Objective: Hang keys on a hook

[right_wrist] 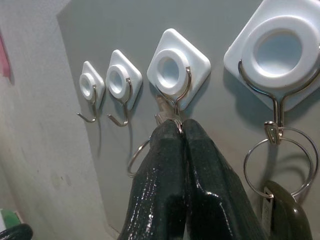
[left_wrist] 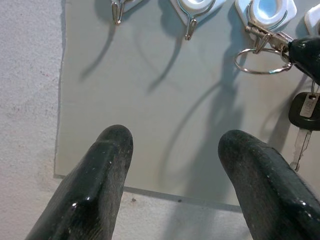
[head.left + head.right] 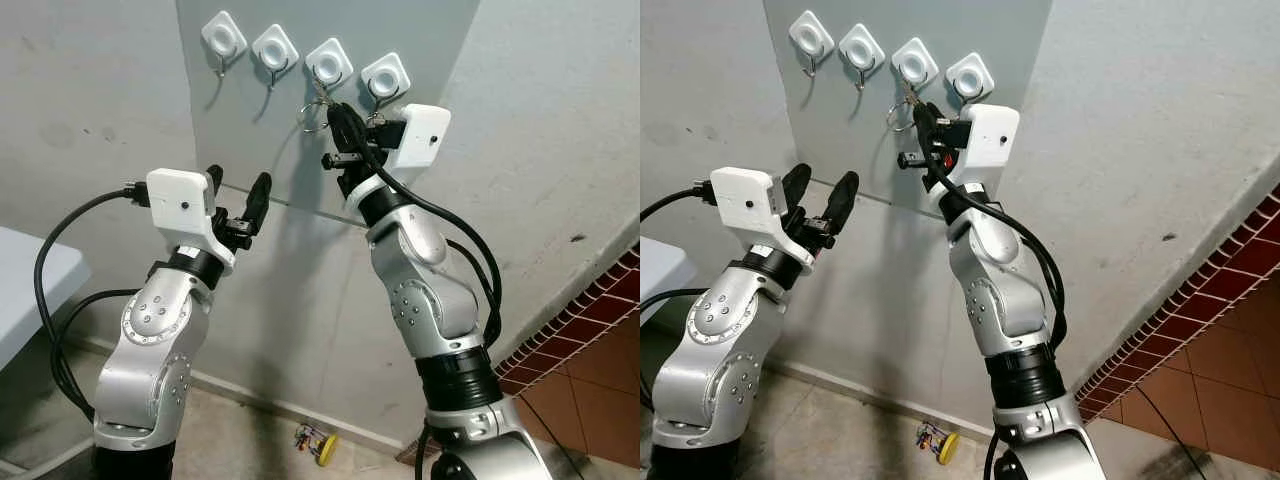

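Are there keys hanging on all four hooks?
No, the two left hooks are bare; a key hangs from the far-right hook.

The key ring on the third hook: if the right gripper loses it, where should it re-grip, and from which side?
Grip the key ring on its open wire loop below the clasp, probably coming in at a slant from the right as the right gripper does now, fingers shut at the third hook. The loop hangs off the grey board, leaving room; the black-headed key on the neighbouring hook crowds one side.

Even, sharp lighting; hooks [image 2: 189,20] cast long soft shadows across the panel [image 2: 150,125].
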Tool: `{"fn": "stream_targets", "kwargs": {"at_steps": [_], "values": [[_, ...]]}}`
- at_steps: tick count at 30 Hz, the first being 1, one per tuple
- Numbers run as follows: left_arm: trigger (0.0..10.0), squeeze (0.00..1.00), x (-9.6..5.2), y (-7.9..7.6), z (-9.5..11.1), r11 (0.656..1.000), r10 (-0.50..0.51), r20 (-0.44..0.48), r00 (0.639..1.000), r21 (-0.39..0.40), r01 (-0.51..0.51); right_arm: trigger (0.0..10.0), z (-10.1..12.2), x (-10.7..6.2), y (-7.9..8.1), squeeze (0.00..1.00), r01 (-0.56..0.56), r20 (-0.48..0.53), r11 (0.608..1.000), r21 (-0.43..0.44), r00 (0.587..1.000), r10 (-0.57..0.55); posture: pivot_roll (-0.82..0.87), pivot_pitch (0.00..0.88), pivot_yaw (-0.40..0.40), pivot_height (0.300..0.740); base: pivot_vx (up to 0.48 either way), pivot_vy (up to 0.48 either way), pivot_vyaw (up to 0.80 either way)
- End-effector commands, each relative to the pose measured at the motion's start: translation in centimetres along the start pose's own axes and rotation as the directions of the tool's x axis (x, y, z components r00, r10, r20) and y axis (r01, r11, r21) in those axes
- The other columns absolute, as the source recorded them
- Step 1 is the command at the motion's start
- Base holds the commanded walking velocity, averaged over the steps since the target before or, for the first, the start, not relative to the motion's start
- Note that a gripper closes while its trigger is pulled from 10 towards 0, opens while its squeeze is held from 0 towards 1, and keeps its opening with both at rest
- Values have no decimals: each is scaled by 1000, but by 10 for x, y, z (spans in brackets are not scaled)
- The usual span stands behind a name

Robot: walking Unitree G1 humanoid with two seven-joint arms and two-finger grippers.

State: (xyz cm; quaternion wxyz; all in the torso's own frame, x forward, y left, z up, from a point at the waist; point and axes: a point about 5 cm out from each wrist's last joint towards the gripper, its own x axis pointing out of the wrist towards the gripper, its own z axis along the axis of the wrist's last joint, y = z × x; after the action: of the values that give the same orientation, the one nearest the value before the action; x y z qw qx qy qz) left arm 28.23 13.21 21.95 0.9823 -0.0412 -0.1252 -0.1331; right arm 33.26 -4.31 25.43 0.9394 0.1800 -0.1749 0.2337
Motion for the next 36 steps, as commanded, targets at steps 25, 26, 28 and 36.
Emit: {"fn": "stream_targets", "kwargs": {"at_steps": [25, 26, 28, 36], "values": [[10000, 0, -1, 0, -1, 999, 4, -4, 1000, 38, -4, 10000, -15, -29, -6, 1000, -88, -74, 995, -44, 994, 85, -5, 0, -112, 740, 0, 0, 0], [10000, 0, -1, 0, -1, 999, 4, -4, 1000, 38, -4, 10000, -15, -29, -6, 1000, -88, -74, 995, -44, 994, 85, -5, 0, -112, 740, 0, 0, 0], [10000, 0, -1, 2, -4, 998, 26, -5, 1000, 61, -26, 10000, -28, -44, -16, 1000, -100, -126, 993, -69, 988, 91, -11, 0, -103, 740, 0, 0, 0], [10000, 0, -13, 14, -50, 992, 102, -136, 985, 85, -91, 10000, -73, -83, -53, 1000, -37, -281, 991, -131, 960, -1, -18, 0, -82, 740, 0, 0, 0]]}}
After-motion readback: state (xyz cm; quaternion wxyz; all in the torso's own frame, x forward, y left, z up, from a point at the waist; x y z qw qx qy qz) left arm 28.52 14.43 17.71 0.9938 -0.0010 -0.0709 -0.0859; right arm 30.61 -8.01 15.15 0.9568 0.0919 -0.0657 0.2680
